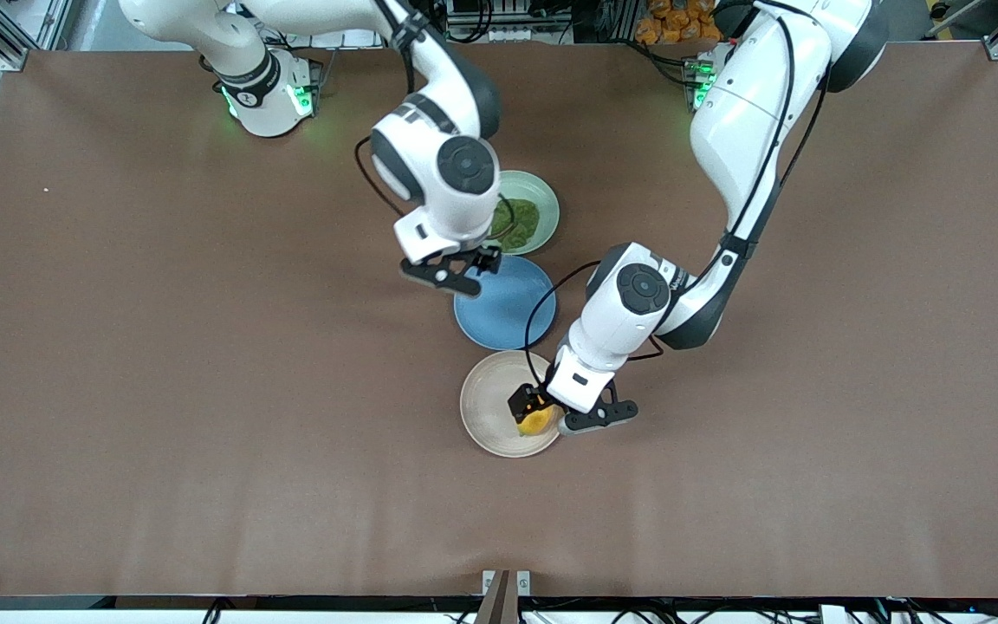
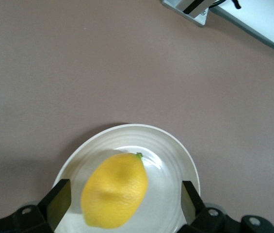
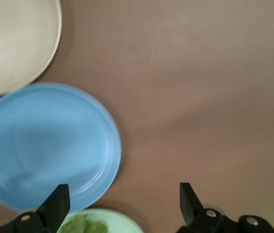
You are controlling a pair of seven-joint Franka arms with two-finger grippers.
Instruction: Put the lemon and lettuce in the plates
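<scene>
Three plates lie in a line down the middle of the surface (image 1: 118, 347). The mint green plate (image 1: 547, 204), farthest from the front camera, holds the lettuce (image 1: 521, 221), which covers much of its middle. The blue plate (image 1: 508, 308) comes next and touches or nearly touches the green one; its rim is partly hidden under the right tool. The beige plate (image 1: 486, 407) is nearest the front camera, just beside the blue plate. The lemon (image 1: 535, 422) sits in the beige plate, toward the rim on the left arm's side; the left wrist view shows the lemon (image 2: 115, 190) resting on the plate's floor (image 2: 170, 160), stem end toward the rim nearest the front camera.

Broad bare brown surface surrounds the plates toward both arms' ends and toward the front camera. All three plates are well apart from every edge of the surface.

Left tool (image 1: 542, 414): well above the beige plate, fingers spread wide on either side of the lemon with a visible gap each side; it grips nothing.

Right tool (image 1: 456, 270): over the adjoining rims of the green and blue plates, fingers (image 3: 54, 206) spread wide, nothing between them. The lettuce edge (image 3: 86, 224) shows just below it.
</scene>
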